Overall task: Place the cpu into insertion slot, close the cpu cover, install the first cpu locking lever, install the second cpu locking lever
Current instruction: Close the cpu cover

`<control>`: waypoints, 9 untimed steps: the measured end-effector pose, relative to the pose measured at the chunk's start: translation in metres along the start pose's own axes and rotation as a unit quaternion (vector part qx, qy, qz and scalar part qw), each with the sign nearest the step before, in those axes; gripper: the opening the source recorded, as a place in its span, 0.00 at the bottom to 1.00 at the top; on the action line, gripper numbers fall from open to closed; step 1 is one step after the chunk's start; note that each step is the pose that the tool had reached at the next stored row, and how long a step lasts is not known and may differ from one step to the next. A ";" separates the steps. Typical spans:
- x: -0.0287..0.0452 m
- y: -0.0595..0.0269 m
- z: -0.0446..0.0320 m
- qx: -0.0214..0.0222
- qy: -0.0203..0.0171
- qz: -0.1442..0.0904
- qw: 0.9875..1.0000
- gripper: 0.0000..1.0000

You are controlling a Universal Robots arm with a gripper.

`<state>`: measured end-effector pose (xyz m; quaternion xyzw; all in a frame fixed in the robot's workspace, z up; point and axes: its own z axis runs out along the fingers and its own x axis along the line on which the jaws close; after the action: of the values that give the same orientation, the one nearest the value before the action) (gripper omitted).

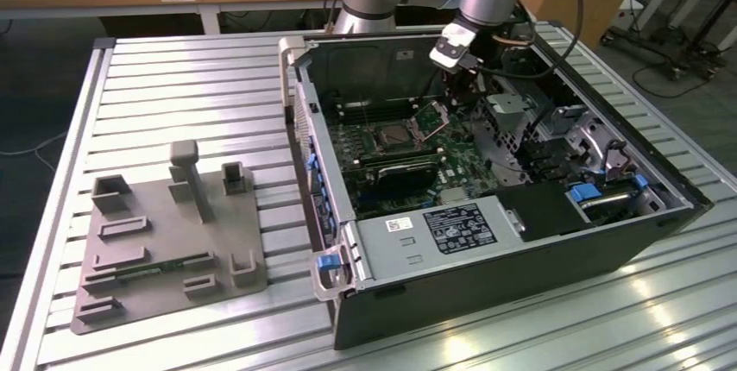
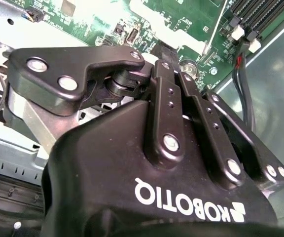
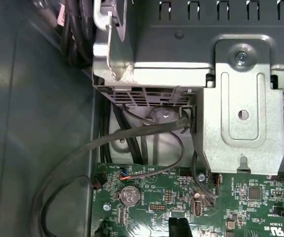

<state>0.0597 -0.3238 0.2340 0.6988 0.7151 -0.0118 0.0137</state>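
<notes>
The hand (image 1: 456,95) hangs inside the open computer case (image 1: 495,289) on the slatted table (image 1: 173,78). Its fingers (image 3: 174,228) are clenched together on nothing (the tips all but meet in the first wrist view). Close by the hand, the cover (image 1: 432,117) stands tilted up at the socket (image 1: 366,141) edge on the exterior view's right. A grey square, seemingly the chip (image 1: 391,136), lies in the socket.

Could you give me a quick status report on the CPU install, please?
Gripper low inside the case, next to the cpu cover. Cover standing up, insertion slot uncovered. Black cables hanging close by.
</notes>
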 end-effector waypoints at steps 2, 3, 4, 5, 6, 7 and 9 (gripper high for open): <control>0.0000 -0.0001 0.0007 0.000 0.000 -0.001 1.000 0.10; 0.0000 -0.0004 0.0008 0.001 0.000 -0.001 1.000 0.10; 0.0001 -0.0008 0.0010 0.001 0.000 -0.001 1.000 0.10; 0.0001 -0.0013 0.0010 0.001 0.000 -0.001 1.000 0.10; 0.0001 -0.0017 0.0011 0.001 0.000 -0.001 1.000 0.10; 0.0001 -0.0022 0.0012 0.002 0.000 -0.001 1.000 0.10; 0.0001 -0.0030 0.0012 0.002 0.000 -0.001 1.000 0.10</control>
<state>0.0567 -0.3238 0.2329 0.6982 0.7157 -0.0133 0.0121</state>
